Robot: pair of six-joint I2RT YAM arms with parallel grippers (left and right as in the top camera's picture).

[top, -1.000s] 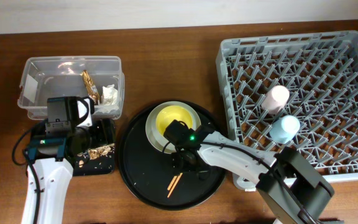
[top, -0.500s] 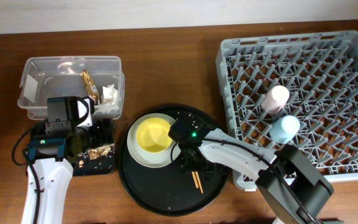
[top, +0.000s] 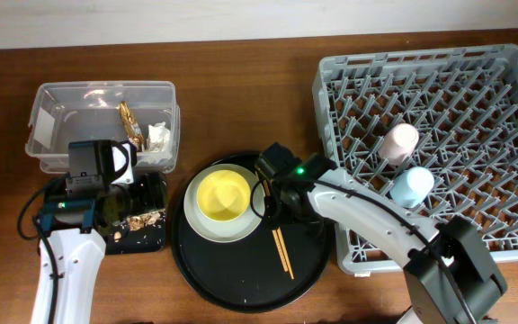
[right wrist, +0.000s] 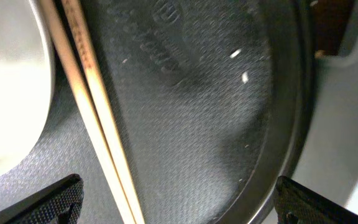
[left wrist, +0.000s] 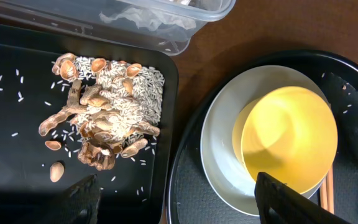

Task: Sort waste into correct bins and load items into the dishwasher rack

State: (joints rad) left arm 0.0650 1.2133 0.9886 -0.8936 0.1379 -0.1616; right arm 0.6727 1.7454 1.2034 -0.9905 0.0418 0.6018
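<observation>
The yellow bowl (top: 223,195) sits in the grey-green plate (top: 195,227) on the left of the round black tray (top: 241,290). The chopsticks (top: 282,252) lie on that tray, right of the plate. My right gripper (top: 282,209) is open and empty, just above the chopsticks (right wrist: 95,106); in the right wrist view its jaws (right wrist: 179,202) straddle them. My left gripper (left wrist: 176,202) is open and empty, over the gap between the shallow black tray (left wrist: 17,124) and the plate (left wrist: 219,168). Food scraps (left wrist: 101,109) lie in the black tray. The pink cup (top: 400,141) and blue cup (top: 412,186) stand in the rack (top: 439,63).
The clear tub (top: 102,117) at the back left holds a wrapper strip (top: 129,121) and a white napkin (top: 157,135). The rack's grey wall (right wrist: 347,112) is close to the right of the round tray's rim (right wrist: 291,93). Rice grains are scattered on both black trays.
The plate with the bowl has slid left and toward the front on the round tray. The chopsticks now lie further right. My right gripper has moved right and back. The left arm is still.
</observation>
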